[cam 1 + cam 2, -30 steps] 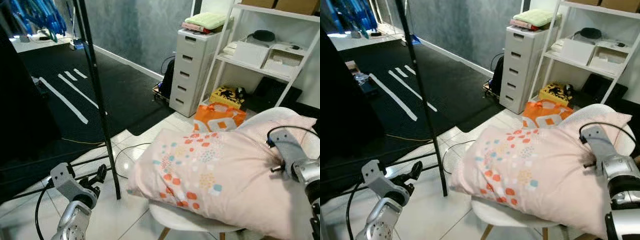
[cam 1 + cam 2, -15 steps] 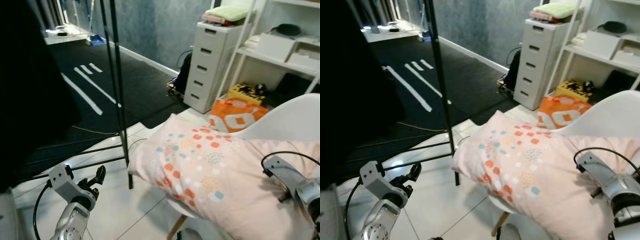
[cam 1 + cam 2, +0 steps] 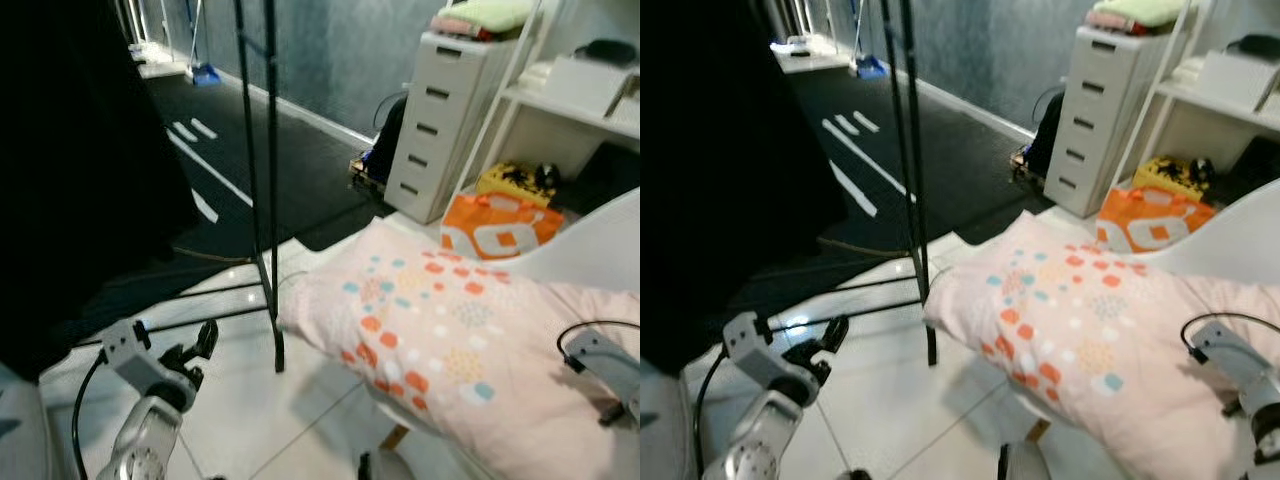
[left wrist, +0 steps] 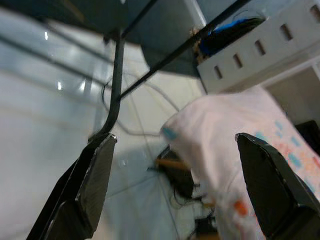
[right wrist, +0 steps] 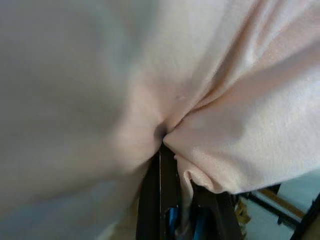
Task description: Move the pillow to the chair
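The pink pillow [image 3: 450, 340] with orange, blue and white dots lies across the seat of the white chair [image 3: 590, 250]. It covers the seat almost fully, and one corner of it hangs over the front edge toward the black stand [image 3: 265, 180]. The backrest of the chair rises behind the pillow, at about 2 o'clock in my head views.

My right gripper [image 5: 167, 150] is closed on the pillow. In the right wrist view, the pink cloth is gathered into a tight fold just where my two black fingers [image 5: 161, 200] meet, and wrinkles run out from that point. In my head views the right wrist sits at about 4 o'clock, low against the near side of the pillow.

My left gripper [image 4: 175, 180] holds nothing, and its fingers [image 4: 90, 185] are spread wide apart. It hangs low at about 8 o'clock, above the white tile floor [image 3: 230, 420], well apart from the chair. Between its fingers I see the corner of the pillow and a leg of the chair.

Behind the chair, at about 1 o'clock, there is a white drawer unit [image 3: 455, 120] with folded cloths on top, and an orange bag [image 3: 495, 225] on the floor near it.
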Available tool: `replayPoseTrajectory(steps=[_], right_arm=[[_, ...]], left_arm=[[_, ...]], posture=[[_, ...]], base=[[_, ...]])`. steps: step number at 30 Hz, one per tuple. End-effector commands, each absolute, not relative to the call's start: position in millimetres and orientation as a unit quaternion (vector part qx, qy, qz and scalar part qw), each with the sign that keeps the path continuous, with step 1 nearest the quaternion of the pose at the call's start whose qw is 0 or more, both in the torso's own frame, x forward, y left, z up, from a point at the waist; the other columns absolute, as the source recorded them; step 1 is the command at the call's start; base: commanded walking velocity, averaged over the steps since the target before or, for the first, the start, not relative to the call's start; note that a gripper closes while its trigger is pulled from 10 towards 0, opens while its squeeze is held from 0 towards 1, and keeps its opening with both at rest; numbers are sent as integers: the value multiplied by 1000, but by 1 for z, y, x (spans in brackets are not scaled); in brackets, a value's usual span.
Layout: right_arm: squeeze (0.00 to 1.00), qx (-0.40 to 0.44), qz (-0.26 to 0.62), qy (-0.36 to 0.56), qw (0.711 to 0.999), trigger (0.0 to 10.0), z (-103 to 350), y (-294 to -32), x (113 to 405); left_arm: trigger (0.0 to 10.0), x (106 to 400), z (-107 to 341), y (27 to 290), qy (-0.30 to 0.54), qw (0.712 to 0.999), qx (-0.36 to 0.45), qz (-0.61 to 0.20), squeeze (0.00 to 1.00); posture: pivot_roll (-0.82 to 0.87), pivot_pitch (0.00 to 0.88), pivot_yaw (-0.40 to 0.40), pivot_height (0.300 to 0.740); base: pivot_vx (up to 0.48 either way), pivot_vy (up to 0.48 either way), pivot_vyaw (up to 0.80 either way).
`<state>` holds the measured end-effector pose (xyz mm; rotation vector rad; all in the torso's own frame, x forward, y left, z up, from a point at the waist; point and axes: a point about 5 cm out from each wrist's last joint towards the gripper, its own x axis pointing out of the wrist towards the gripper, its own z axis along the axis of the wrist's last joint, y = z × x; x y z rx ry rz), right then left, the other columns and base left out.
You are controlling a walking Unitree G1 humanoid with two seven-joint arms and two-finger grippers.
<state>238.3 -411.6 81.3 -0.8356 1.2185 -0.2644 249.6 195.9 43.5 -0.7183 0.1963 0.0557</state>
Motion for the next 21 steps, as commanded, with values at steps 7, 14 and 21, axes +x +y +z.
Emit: replayPoseTrajectory(steps=[7, 14, 21], right_arm=[[0, -356, -172, 590, 704, 10000, 78, -429, 212], [0, -360, -172, 591, 701, 10000, 77, -430, 211], [0, -363, -178, 587, 702, 10000, 78, -431, 211]], left_arm=[[10000, 254, 54, 179, 83, 927, -366, -31, 0], [10000, 253, 55, 180, 81, 927, -366, -29, 0], [10000, 251, 56, 179, 86, 940, -328, -44, 0]], posture=[[-249, 53, -30, 551], [-248, 55, -29, 551], [-250, 56, -29, 551]], base=[[0, 0, 0], [0, 0, 0], [0, -137, 0]])
